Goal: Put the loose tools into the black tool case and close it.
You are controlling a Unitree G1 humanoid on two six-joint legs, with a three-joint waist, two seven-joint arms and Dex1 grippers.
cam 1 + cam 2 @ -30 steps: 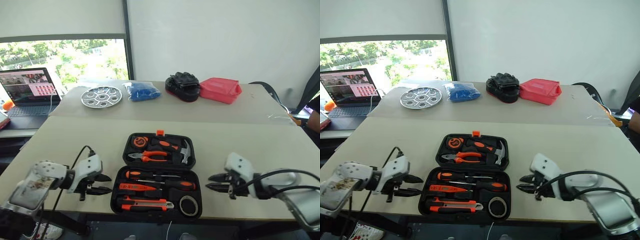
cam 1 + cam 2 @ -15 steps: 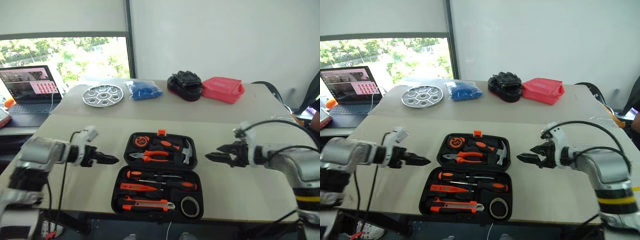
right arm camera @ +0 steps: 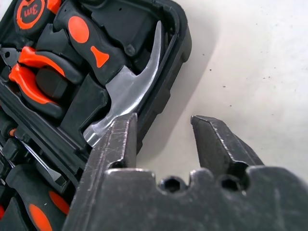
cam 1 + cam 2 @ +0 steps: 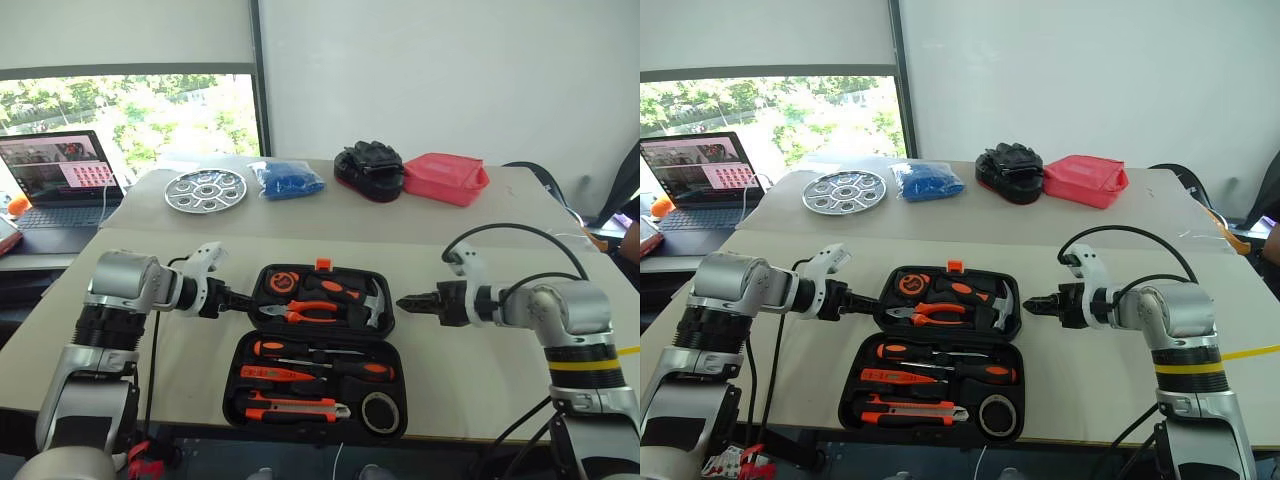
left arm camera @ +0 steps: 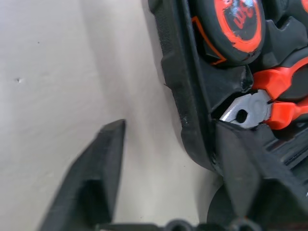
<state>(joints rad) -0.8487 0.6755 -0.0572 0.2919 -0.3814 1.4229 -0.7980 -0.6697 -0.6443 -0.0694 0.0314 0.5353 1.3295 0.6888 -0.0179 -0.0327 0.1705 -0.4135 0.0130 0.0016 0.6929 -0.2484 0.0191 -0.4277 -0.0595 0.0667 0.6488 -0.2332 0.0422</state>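
The black tool case lies open, tape measure marked "3m", both grippers spread.

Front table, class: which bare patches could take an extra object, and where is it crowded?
Bare beige tabletop lies left of the open black plastic tool case, more lies to its right, and a strip runs behind its orange latch. It is crowded beside the lid, where the left gripper and right gripper flank it.
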